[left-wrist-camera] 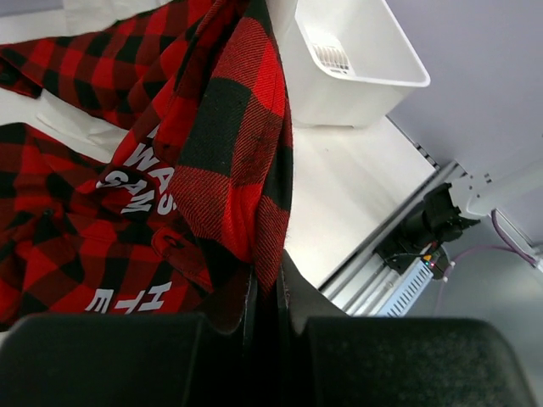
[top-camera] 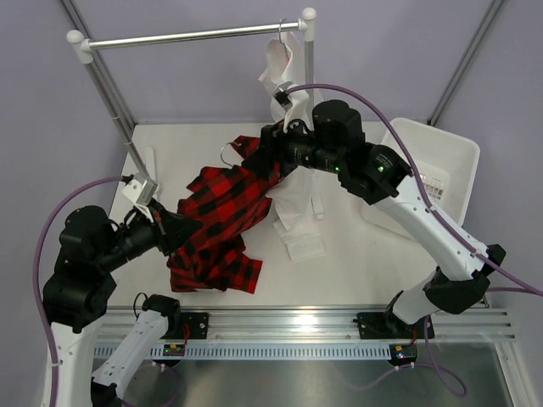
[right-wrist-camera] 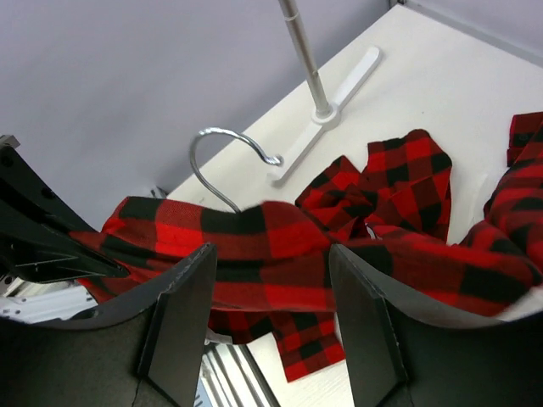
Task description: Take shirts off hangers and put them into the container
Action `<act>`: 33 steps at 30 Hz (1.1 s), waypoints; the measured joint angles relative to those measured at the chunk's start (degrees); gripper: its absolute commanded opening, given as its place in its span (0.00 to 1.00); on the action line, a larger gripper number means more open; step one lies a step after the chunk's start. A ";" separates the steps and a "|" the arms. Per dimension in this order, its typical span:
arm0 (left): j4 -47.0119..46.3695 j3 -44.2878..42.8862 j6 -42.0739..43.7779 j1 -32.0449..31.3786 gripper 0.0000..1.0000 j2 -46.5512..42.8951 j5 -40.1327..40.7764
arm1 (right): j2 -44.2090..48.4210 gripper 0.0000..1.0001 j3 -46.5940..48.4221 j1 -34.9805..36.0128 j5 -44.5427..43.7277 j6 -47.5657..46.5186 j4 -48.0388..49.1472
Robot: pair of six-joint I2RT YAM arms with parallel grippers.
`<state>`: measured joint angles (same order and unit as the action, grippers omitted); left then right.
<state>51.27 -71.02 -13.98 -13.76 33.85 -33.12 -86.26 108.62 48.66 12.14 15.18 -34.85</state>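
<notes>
Pinching plaid shirt (left-wrist-camera: 229,127), left gripper (left-wrist-camera: 270,297) sits clamped; right gripper (right-wrist-camera: 271,263) jaws apart astride a fold. Risk: hanger hook (right-wrist-camera: 227,130) snags fabric, pulling it loose.

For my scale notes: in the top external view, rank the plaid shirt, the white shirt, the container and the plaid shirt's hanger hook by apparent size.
1. plaid shirt
2-3. container and white shirt: unsure, since the right arm covers part of each
4. hanger hook

Plaid shirt (top-camera: 216,225) stretched mid-table; white shirt (top-camera: 299,203) hanging; basket (top-camera: 437,133) right.
</notes>
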 measured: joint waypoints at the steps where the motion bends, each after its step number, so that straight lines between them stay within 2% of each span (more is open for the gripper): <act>1: 0.09 0.44 -0.07 0.00 0.00 0.00 -0.79 | -1.05 0.62 1.29 0.85 -0.70 -0.46 -1.18; 7: 0.72 2.84 -0.92 0.00 0.00 0.31 -3.32 | -4.44 0.61 6.29 4.26 -5.07 -2.93 -4.09; 17: 0.35 3.02 -2.71 0.00 0.00 1.42 -5.31 | -4.44 0.60 6.08 6.91 -8.28 -4.52 -4.98; 25: -1.53 3.02 -4.63 0.00 0.00 1.88 -7.08 | -5.27 0.53 5.90 7.32 -8.68 -4.94 -4.85; 29: -1.95 3.02 -5.31 0.00 0.00 1.88 -7.78 | -6.71 0.46 5.90 7.65 -9.20 -5.14 -4.87; 31: -2.10 3.04 -5.60 0.00 0.00 1.90 -8.13 | -7.69 0.38 6.03 7.67 -9.62 -5.22 -4.87; 32: -2.14 3.04 -5.68 0.00 0.00 1.90 -8.33 | -8.17 0.34 6.10 7.69 -9.73 -5.22 -4.90; 33: -2.25 3.06 -5.81 0.00 0.00 1.90 -8.48 | -8.59 0.21 6.12 7.76 -9.81 -5.18 -4.90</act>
<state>49.01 -67.96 -19.79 -13.76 35.75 -41.60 -94.85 114.74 56.42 2.33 10.00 -39.75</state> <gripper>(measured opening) 0.079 0.362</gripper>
